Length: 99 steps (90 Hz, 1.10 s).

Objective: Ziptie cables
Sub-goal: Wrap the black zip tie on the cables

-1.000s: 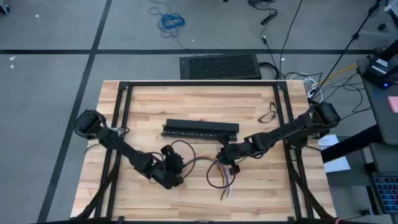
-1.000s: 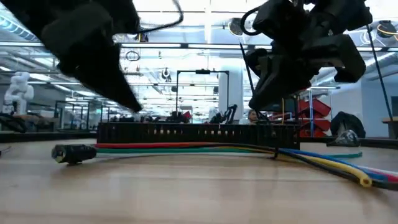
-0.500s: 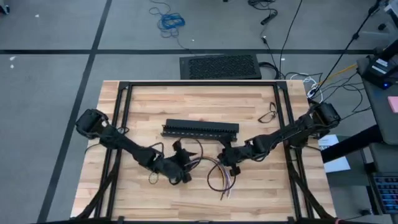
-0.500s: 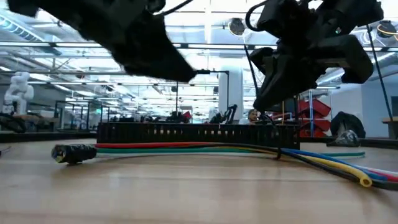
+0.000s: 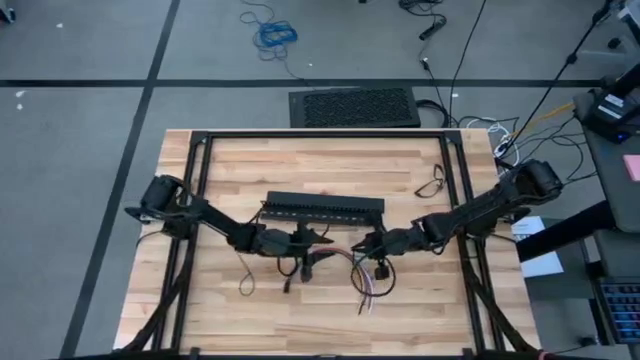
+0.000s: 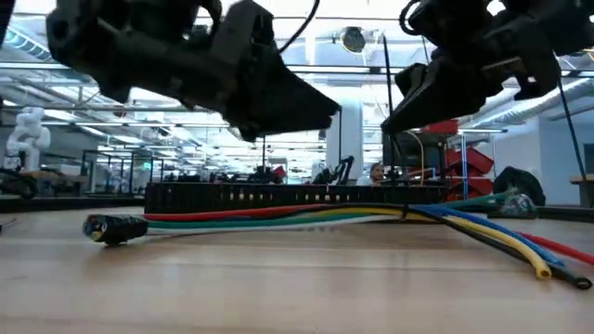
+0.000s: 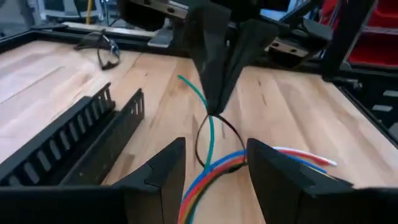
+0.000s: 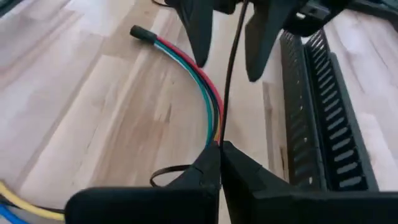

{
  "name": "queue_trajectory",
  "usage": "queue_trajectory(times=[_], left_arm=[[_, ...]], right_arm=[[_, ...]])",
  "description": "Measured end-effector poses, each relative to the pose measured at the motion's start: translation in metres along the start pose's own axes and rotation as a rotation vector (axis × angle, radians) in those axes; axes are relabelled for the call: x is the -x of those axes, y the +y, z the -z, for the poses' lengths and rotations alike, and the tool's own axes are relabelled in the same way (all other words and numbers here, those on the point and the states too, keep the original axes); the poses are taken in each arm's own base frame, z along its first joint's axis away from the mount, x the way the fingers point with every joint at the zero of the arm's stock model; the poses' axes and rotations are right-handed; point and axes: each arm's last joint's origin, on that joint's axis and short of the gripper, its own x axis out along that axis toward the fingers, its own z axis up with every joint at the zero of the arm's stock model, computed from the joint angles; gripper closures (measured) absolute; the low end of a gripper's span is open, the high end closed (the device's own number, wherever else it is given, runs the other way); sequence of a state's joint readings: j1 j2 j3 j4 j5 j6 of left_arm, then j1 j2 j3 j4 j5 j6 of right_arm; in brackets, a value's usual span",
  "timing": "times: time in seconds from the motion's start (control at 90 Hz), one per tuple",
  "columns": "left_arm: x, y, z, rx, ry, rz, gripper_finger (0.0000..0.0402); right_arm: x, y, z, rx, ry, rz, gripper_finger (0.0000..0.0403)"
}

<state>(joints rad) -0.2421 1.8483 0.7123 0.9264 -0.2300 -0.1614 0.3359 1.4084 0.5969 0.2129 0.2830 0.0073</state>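
Observation:
The cables (image 5: 335, 258), a bundle of red, green, blue and yellow wires, lie on the wooden table just near of the black bar, their black-capped end (image 8: 142, 34) pointing left. A thin dark ziptie (image 8: 231, 68) makes a loop (image 7: 208, 134) about the bundle. My right gripper (image 5: 363, 246) is shut on the ziptie over the middle of the bundle. My left gripper (image 5: 317, 243) faces it from the left, open and raised above the table. The wires (image 7: 211, 167) and the ziptie's strip run on between its fingers (image 7: 171, 168). My right gripper pinches the ziptie's thin strip (image 8: 222, 138) between its two fingertips. The fingers come slanting down from the table's right side. From the fingertips the strip runs on toward my left gripper, and the loop hangs below them around the wires, which lie on the table.
The long black slotted bar (image 5: 322, 207) lies just far of the cables. A pair of glasses (image 5: 432, 183) sits at the far right of the table. Black frame rails (image 5: 197, 190) run along the table's sides. Bare wood is free at the near edge.
My left gripper has swung from the near left up and toward the far right, and now faces my right gripper. My right gripper has risen a little with the ziptie. The right part of the cable bundle has shifted toward the right.

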Motion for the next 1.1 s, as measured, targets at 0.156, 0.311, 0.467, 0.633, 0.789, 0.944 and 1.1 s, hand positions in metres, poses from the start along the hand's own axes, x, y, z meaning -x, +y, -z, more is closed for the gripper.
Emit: queue_trajectory(times=[0.156,0.311,0.467,0.633,0.789,0.944,1.1], left_arm=[[-0.018,0.008,0.004,0.030,-0.040,0.048,0.0236],[-0.035,0.008,0.012,0.031,-0.020,0.088,0.0236],[-0.041,0.006,0.009,0.032,-0.049,0.094,0.0236],[-0.042,0.007,0.006,0.029,-0.068,0.093,0.0236],[-0.044,0.011,0.009,0.032,-0.064,0.077,0.0236],[-0.048,0.014,0.010,0.036,-0.088,0.056,0.0253],[-0.053,0.014,0.009,0.011,-0.099,0.057,0.0282]], right_arm=[[0.000,0.000,0.005,-0.034,-0.029,0.000,0.0403],[0.001,0.000,0.003,-0.044,-0.051,0.001,0.0403],[0.001,0.000,0.001,-0.054,-0.068,0.002,0.0403],[0.001,-0.001,0.000,-0.081,-0.081,0.002,0.0403],[0.000,-0.002,0.001,-0.121,-0.074,0.006,0.0403],[0.000,-0.002,0.000,-0.128,-0.085,0.007,0.0403],[0.000,-0.002,-0.001,-0.143,-0.089,0.007,0.0403]])
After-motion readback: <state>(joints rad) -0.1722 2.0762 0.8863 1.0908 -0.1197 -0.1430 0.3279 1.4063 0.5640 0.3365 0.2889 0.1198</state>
